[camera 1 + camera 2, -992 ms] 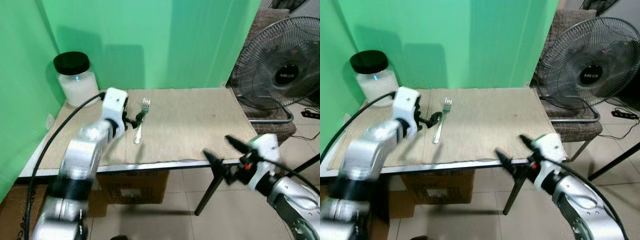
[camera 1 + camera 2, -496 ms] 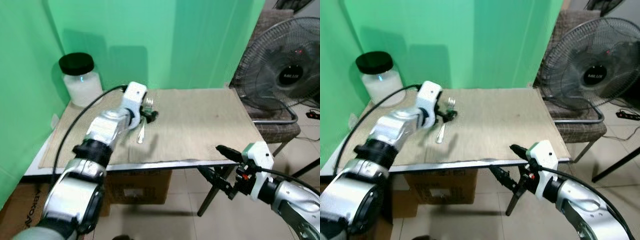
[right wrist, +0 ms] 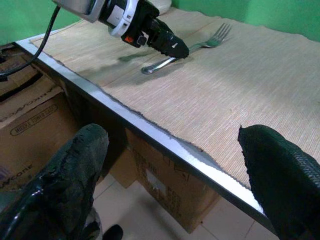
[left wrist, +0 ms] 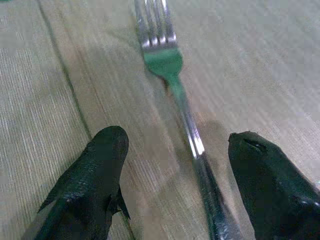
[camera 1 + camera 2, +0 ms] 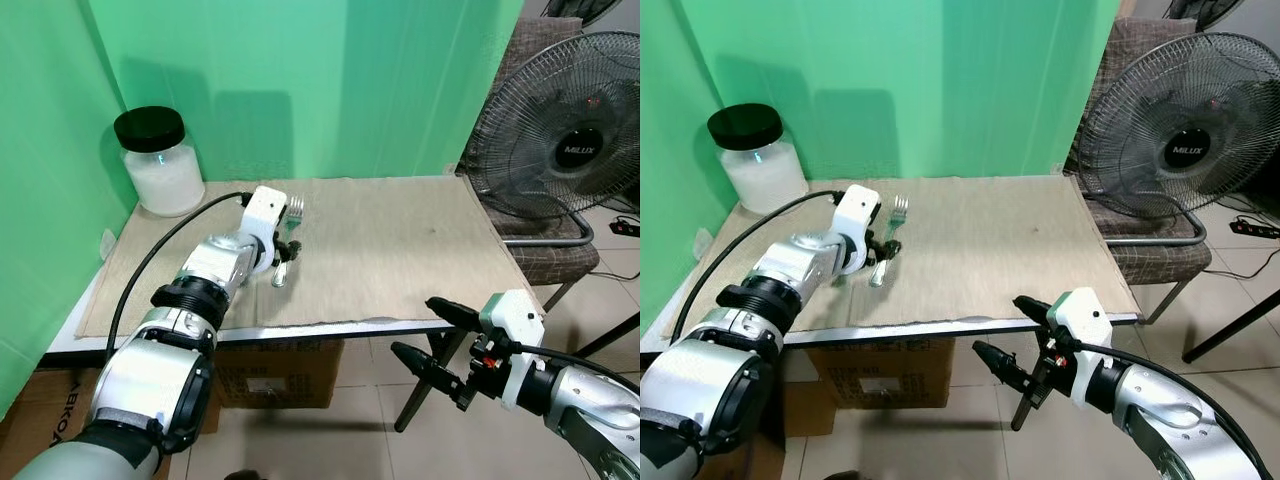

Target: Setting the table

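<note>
Our left gripper point(image 4: 172, 187) is low over the fork point(image 4: 177, 95) on the table point(image 5: 420, 240), fingers spread on each side of the handle. We should go straight down, then squeeze gently. Our right gripper point(image 5: 432, 335) waits past the table edge, fingers apart.

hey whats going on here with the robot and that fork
The robot is setting a table. Its left tool is down on the mat, fingers open on either side of the fork handle, not yet closed on it. The fork lies flat, tines toward the green wall. The right tool hangs open past the table's front edge, idle. A jar stands at the back left corner, and a fan stands to the right of the table.
</note>
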### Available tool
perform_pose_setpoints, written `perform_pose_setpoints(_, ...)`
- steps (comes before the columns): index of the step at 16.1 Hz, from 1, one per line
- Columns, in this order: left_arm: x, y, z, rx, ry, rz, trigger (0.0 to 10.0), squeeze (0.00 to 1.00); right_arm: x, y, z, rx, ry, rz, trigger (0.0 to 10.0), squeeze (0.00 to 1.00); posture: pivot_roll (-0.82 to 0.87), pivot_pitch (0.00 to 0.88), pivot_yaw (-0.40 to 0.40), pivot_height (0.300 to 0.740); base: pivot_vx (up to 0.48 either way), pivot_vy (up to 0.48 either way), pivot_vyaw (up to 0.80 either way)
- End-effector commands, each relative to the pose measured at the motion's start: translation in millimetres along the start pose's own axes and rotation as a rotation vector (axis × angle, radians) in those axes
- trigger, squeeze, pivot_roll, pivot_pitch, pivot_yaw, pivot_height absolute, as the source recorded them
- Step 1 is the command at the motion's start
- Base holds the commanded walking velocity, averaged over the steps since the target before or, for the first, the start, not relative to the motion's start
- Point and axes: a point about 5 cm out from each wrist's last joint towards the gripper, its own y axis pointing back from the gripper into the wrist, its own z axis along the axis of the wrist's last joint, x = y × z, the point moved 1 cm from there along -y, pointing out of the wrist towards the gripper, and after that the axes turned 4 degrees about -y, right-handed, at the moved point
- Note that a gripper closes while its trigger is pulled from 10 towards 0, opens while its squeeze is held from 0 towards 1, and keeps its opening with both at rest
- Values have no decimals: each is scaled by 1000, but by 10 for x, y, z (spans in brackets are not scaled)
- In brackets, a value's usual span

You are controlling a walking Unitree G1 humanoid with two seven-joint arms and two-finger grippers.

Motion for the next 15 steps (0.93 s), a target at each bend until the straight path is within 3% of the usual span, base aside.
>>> perform_pose_setpoints(1,19,8,90,-27,-5,8,0,0,27,11,18,4,13,17,10000,0,-95,0,9,740,0,0,0)
perform_pose_setpoints(15,50,-34,-129,32,-19,16,0,0,34,12,23,12,33,27,10000,0,-96,0,10,740,0,0,0)
